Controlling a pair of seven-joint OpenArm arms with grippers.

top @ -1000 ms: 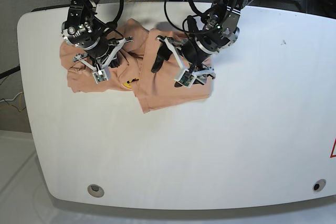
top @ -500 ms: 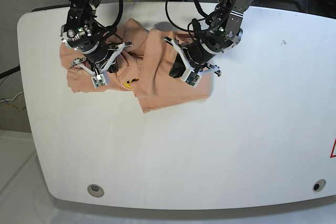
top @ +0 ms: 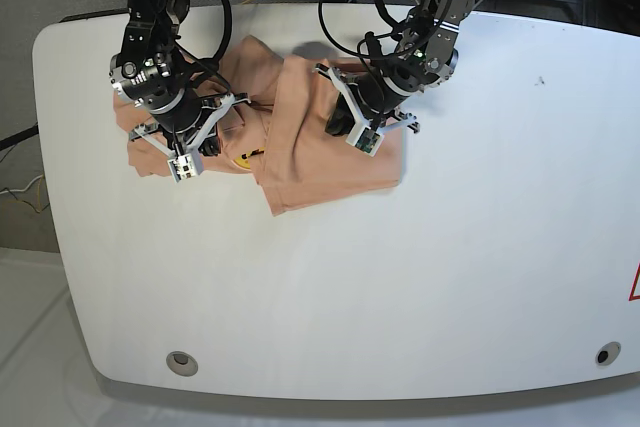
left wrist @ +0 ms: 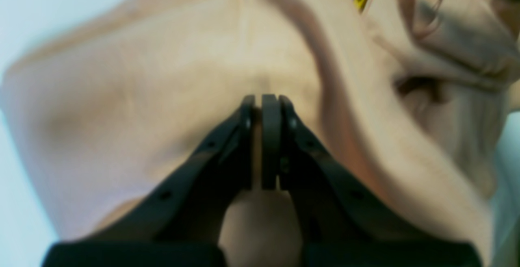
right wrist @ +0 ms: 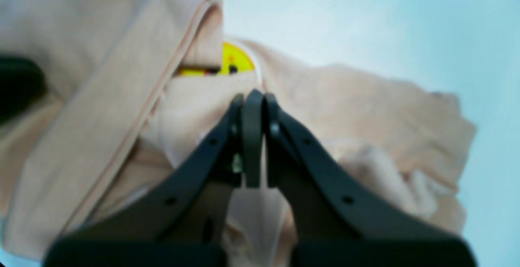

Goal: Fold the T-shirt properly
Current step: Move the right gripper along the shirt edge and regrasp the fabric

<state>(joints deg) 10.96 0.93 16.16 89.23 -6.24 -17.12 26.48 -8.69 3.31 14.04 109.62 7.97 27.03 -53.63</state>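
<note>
1. Right now the T-shirt (top: pixel 300 147) lies crumpled at the far-left part of the white tabletop (top: pixel 450 277) in the base view, roughly half-folded. One flatter panel sits under my left arm; a bunched sleeve side sits under my right.
2. My left pincer (left wrist: pixel 263 108) is pressed together above the flat panel. A thin strip of peach cloth shows between the jaws in the left wrist view, but it's the shirt lying below.
3. My right pincer (right wrist: pixel 252 104) is also together, w/ nothing between the jaws, above the cloth, just this side of the yellow mark (right wrist: pixel 233 61) near the neck.
4. Key relation: the shirt's long axis runs across the base view, from one pincer to the other. Both pincers are above the far half of the cloth, and the free edge (top: pixel 330 197) of the panel lies toward the near side.
5. My left arm is nearer that free panel, the right nearer the bunched sleeve. Probably any coming fold needs both to lift tog., else the cloth skews.
</note>
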